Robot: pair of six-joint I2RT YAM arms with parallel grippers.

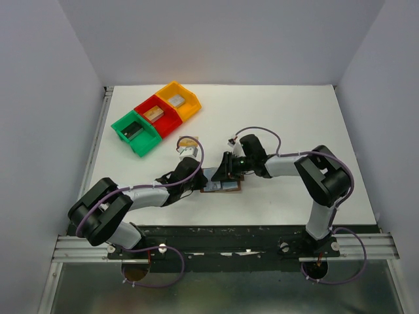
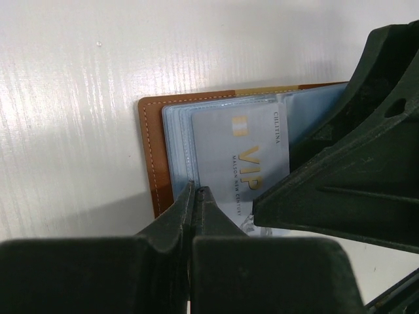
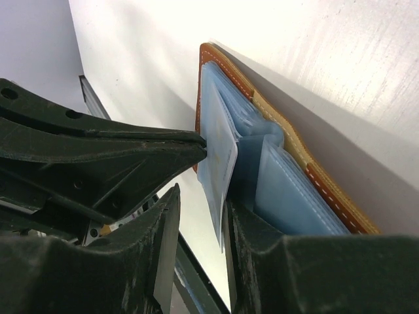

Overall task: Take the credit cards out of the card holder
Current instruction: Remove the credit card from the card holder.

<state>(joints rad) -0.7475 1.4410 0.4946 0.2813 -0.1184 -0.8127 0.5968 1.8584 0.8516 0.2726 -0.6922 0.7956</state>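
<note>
Since the credit card looks thin, stiff, slick, we would pinch its free edge; left pincer closed, right pincer open astride a card holder leaf.

Card holder sleeve between hand fingers

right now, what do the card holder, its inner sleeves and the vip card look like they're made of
Card holder: looks like brown leather or a leather look-alike, matte, with pale stitching along the edge.
Inner sleeves: apparently soft translucent blue plastic, glossy and bowed.
VIP card: likely stiff plastic, silvery-blue with a slight sheen and gold print.
</note>
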